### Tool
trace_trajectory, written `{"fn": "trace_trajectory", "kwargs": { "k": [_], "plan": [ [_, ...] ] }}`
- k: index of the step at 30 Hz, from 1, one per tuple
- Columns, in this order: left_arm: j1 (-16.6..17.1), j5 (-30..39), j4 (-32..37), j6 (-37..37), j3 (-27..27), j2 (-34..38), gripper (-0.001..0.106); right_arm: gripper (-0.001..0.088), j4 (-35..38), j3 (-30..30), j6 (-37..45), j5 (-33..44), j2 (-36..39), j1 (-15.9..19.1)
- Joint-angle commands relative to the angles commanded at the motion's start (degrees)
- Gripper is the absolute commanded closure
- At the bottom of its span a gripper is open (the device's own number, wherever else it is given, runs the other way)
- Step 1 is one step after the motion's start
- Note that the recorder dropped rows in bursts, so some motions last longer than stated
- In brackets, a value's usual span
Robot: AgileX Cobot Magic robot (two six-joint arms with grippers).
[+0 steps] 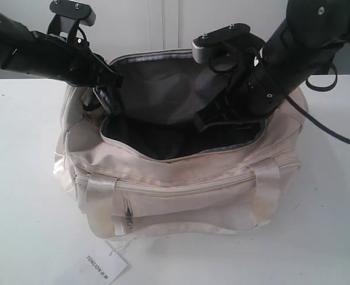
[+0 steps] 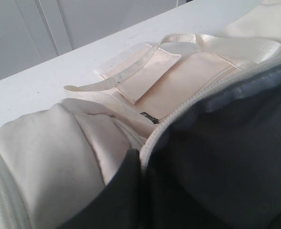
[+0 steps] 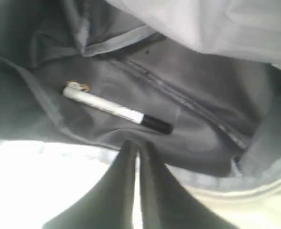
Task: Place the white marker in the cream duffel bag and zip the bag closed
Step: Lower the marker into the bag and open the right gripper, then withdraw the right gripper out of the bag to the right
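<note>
Here the white marker point(image 3: 114, 109) lies loose inside the unzipped cream duffel bag point(image 1: 193, 196); the right gripper point(image 3: 136, 144) hangs over it with nothing in it.

In the right wrist view the marker rests flat on the grey lining, its dark cap toward the claw; the two black fingers point(image 3: 126, 171) are pressed together and stand just clear of the marker. In the exterior view the bag sits in the middle of the frame on the white table point(image 1: 21, 178), its mouth gaping; the right arm point(image 1: 282, 65) reaches down into it from the upper right. The left gripper point(image 1: 104, 94) comes in from the upper left to the bag's left rim, buried in fabric; its claw is together. A white paper tag point(image 1: 104, 265) lies at the lower left.
</note>
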State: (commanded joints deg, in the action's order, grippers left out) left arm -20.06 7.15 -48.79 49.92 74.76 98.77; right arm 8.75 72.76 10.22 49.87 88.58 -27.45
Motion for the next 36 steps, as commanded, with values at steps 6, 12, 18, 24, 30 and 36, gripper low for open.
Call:
{"fn": "trace_trajectory", "kwargs": {
  "k": [6,12,18,24,30,36],
  "plan": [
    [0.00,0.00,0.00,0.00,0.00,0.00,0.105,0.0868,0.34,0.00,0.00,1.38,-0.66,0.38],
    [0.00,0.00,0.00,0.00,0.00,0.00,0.105,0.0868,1.08,0.00,-0.12,3.96,-0.66,4.17],
    [0.00,0.00,0.00,0.00,0.00,0.00,0.105,0.0868,6.32,0.00,-0.45,4.93,-0.99,9.89],
    [0.00,0.00,0.00,0.00,0.00,0.00,0.105,0.0868,10.24,0.00,-0.45,5.15,-1.37,16.26],
    [0.00,0.00,0.00,0.00,0.00,0.00,0.105,0.0868,12.46,0.00,-0.45,5.25,-2.11,21.71],
    [0.00,0.00,0.00,0.00,0.00,0.00,0.105,0.0868,13.84,0.00,-1.47,5.25,-2.22,25.64]
  ]
}}
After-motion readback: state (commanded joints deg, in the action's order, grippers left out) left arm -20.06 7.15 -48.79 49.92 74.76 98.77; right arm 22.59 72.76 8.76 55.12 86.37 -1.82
